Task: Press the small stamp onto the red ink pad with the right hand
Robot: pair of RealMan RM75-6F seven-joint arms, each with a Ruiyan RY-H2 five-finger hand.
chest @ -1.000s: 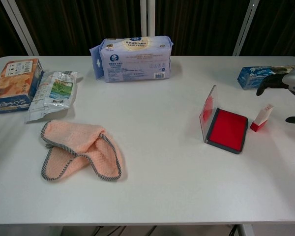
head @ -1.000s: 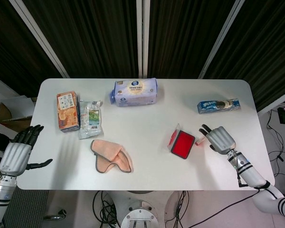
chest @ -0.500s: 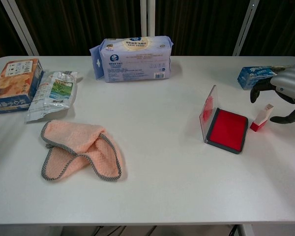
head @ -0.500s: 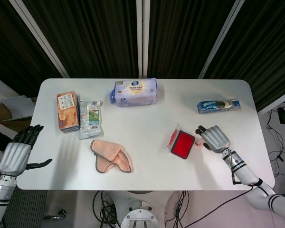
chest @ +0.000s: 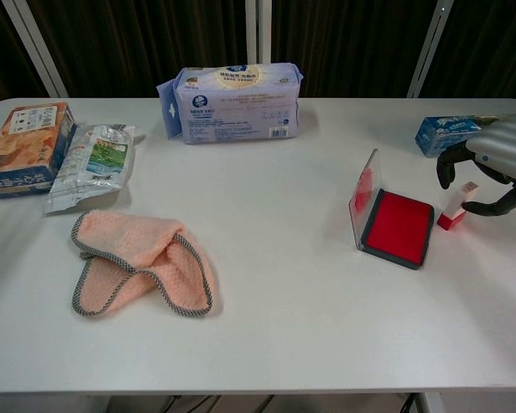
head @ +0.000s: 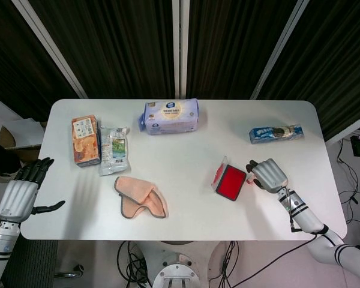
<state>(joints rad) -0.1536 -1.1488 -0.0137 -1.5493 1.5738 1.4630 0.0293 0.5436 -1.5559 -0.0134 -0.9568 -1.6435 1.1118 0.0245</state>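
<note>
Two silver-grey metallic hands, left point(head: 19, 191) and right point(head: 269, 174), with ribbed backs and black fingers point(head: 38, 169). Behind the right hand, slim white forearm point(head: 309, 221) banded in black at the wrist, thin black cable alongside.

Small white stamp with red base point(chest: 457, 209): largely covered by right hand point(head: 269, 174) in head view; whether the fingers touch it cannot be told. Right hand cut by chest view's right edge. Left hand point(head: 23, 191) outside chest view. Orange snack box point(chest: 22, 148) clipped at left edge.
</note>
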